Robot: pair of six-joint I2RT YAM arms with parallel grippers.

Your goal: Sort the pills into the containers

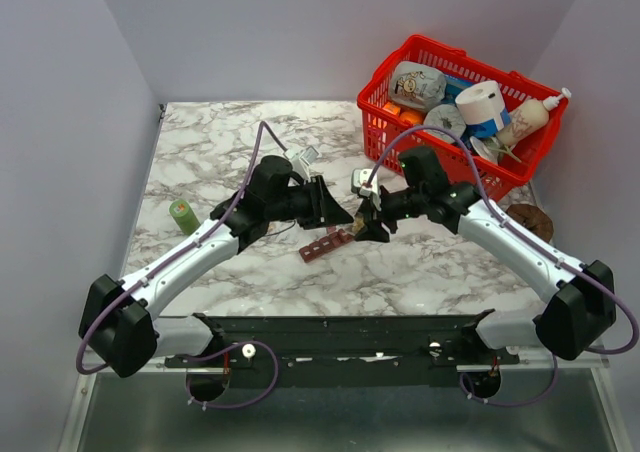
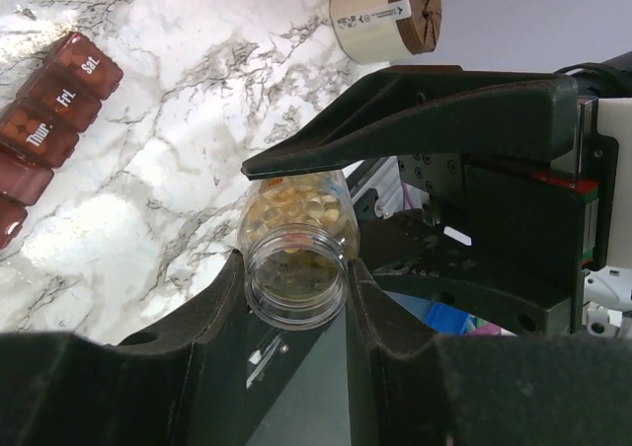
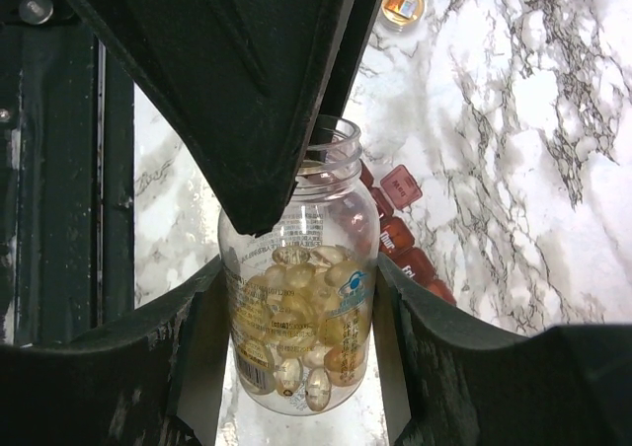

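Right gripper (image 3: 296, 268): fingers clamped on the body of a small clear bottle (image 3: 296, 298), one finger against each side wall. The bottle is uncapped, with its mouth pointing away from the right wrist camera.

Left gripper (image 2: 296, 273): fingers closed in on the bottle's open rim from either side. Both appear to be in contact with it in the left wrist view, and the mouth faces that camera. One finger of the right gripper crosses just above the bottle.

Pills (image 3: 301, 313): amber translucent softgels. All those seen are inside the bottle, heaped toward its base end.

Pill organiser (image 1: 325, 244): dark red-brown strip of square compartments, flat on the marble table (image 1: 250, 152). In the top view it lies just in front of the two grippers and between them. Lids marked Sat, Fri and Thur are readable from the left wrist. Whether any compartment holds a pill cannot be told. The bottle is near the organiser but apart from it.

Other items:
- Green cylinder on the table, well to the left, beside the left arm.
- Red plastic basket (image 1: 385, 132) at the far right corner, filled with sundry items.
- Cream cylinder with a brown end (image 2: 385, 12) on the table beyond the bottle, seen from the left wrist
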